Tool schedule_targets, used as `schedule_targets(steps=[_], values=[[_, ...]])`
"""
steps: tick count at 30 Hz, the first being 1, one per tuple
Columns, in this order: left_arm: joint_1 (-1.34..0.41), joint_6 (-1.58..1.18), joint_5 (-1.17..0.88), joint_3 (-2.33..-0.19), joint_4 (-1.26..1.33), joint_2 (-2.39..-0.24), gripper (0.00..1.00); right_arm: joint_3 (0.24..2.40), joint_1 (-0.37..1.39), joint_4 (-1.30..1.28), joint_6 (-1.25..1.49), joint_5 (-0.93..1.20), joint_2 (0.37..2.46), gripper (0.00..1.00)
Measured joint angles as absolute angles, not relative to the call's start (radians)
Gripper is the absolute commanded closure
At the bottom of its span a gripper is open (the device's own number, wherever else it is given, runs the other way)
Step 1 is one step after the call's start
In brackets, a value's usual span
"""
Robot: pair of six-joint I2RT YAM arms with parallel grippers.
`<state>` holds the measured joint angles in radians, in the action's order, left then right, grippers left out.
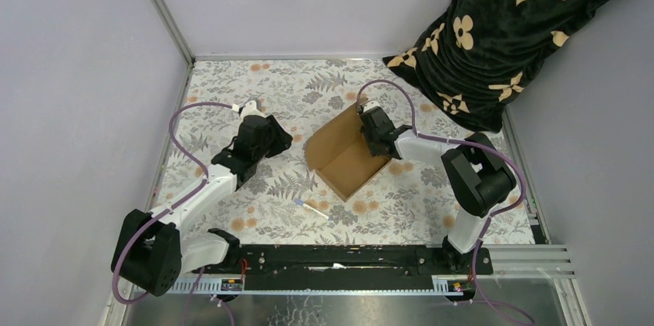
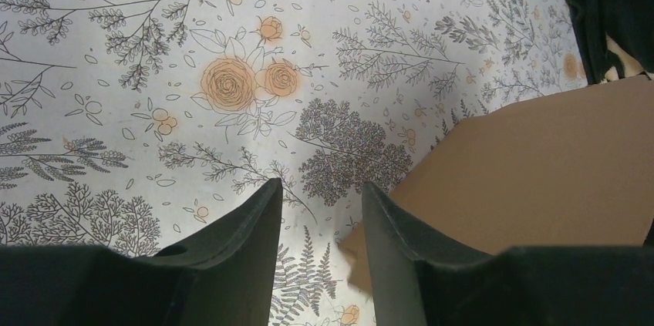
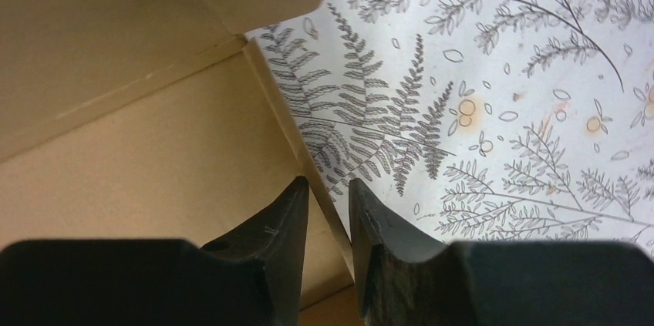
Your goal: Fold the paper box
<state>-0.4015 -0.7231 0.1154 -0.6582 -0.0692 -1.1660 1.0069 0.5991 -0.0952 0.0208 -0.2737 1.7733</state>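
The paper box (image 1: 343, 158) is brown cardboard, half formed, lying open in the middle of the floral table with one large flap raised at the back left. My right gripper (image 1: 379, 147) is at its right side. In the right wrist view the right gripper (image 3: 328, 181) straddles the box's (image 3: 139, 149) thin side wall with a narrow gap showing, so it is only slightly open. My left gripper (image 1: 284, 141) hovers left of the box. In the left wrist view the left gripper (image 2: 318, 185) is open and empty, with the box's (image 2: 540, 172) corner just beyond its right finger.
A small white pen-like stick (image 1: 311, 209) lies on the table in front of the box. A black blanket with gold flowers (image 1: 501, 33) hangs into the back right corner. Grey walls enclose the table, and a black rail (image 1: 347, 260) runs along the near edge.
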Motion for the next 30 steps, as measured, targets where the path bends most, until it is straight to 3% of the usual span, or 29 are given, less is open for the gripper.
schedule_targets(steps=[20,24,30], values=[[-0.402,-0.723,0.117,-0.658,-0.070,-1.173,0.50,0.985,0.599,-0.078,0.435,-0.344,1.780,0.66],[-0.402,-0.723,0.118,-0.658,-0.072,-1.173,0.50,0.964,0.599,-0.051,0.501,-0.344,1.774,0.62],[-0.401,-0.723,0.125,-0.659,-0.085,-1.173,0.45,0.891,0.600,-0.009,0.559,-0.352,1.696,0.46]])
